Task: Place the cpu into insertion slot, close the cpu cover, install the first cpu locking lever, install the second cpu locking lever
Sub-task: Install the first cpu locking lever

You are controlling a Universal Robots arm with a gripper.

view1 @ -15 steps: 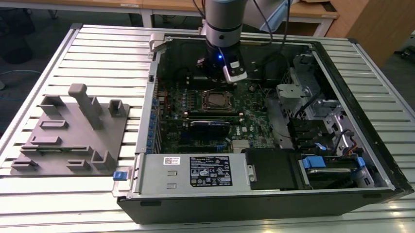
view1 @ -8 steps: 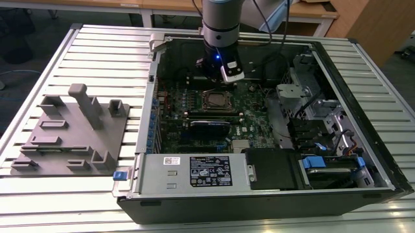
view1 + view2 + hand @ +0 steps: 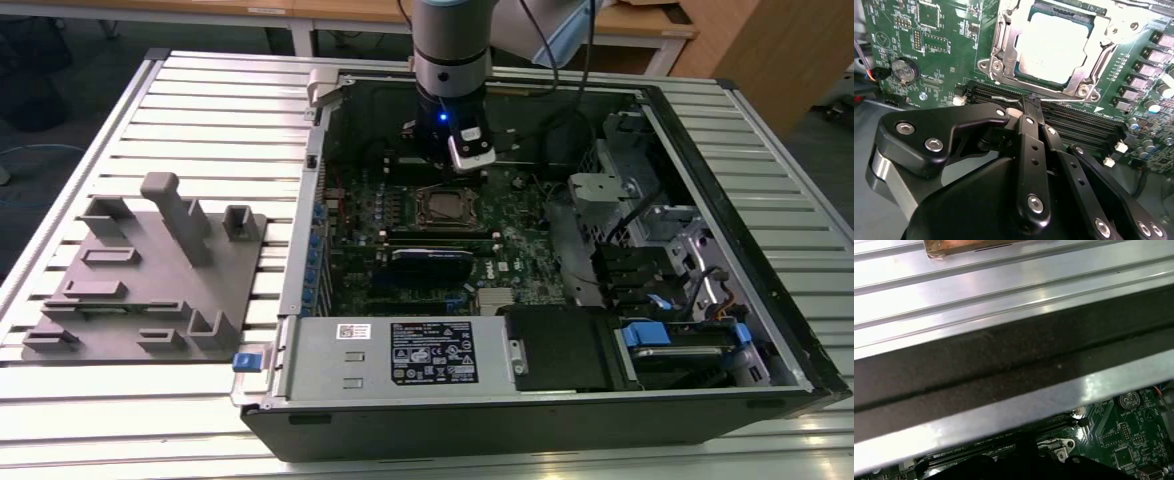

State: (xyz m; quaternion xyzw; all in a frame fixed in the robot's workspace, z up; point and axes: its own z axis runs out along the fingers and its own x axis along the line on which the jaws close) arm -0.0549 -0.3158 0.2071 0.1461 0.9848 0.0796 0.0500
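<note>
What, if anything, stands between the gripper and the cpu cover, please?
Nothing visible does. In the second wrist view the gripper hangs over the black memory slots, right beside the edge of the cpu cover, which lies flat around the cpu.

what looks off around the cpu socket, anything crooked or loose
Nothing stands out. In the second wrist view the cpu sits flat and square in the insertion slot, and the cpu cover lies down over its edges, framing it evenly.
</note>
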